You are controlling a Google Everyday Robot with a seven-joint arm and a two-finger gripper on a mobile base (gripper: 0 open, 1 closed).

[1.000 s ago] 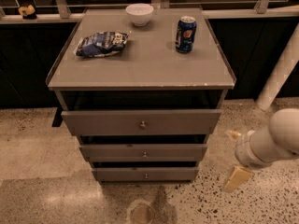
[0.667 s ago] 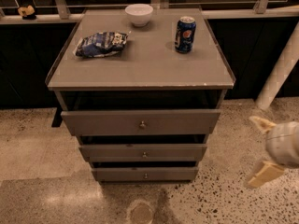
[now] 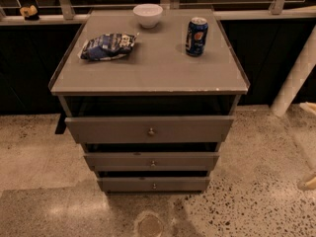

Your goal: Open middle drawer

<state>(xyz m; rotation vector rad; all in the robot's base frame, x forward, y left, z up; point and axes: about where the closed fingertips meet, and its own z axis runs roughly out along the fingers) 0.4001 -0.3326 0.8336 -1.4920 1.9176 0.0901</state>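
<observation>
- The gripper [image 3: 308,182] shows only as a pale sliver at the right edge of the view, low down over the floor. It is open.
- The governing relation: the middle drawer [image 3: 187,161] lies well apart to the gripper's left, at about the same height in the view. No contact exists.
- Only the robot's right arm is in view. In my judgement the approach must travel left across the floor to reach the knob.
- The drawer front's long axis runs left to right, and it faces the near side. The pull should therefore come straight toward the near side.
- The middle drawer's knob [image 3: 152,163] is small, round and metallic, centred on a flat, matte grey front. It offers a small grip target.
- The top drawer [image 3: 108,129] sits above it and is taller and wider. The bottom drawer [image 3: 123,183] sits below and is the thinnest.
- The cabinet top [image 3: 158,70] is smooth grey. It carries a white bowl [image 3: 147,15] at the far edge, a crinkled blue bag [image 3: 107,46] on the left and a blue can [image 3: 196,36] upright on the right.
- The floor [image 3: 256,201] is glossy speckled stone.
</observation>
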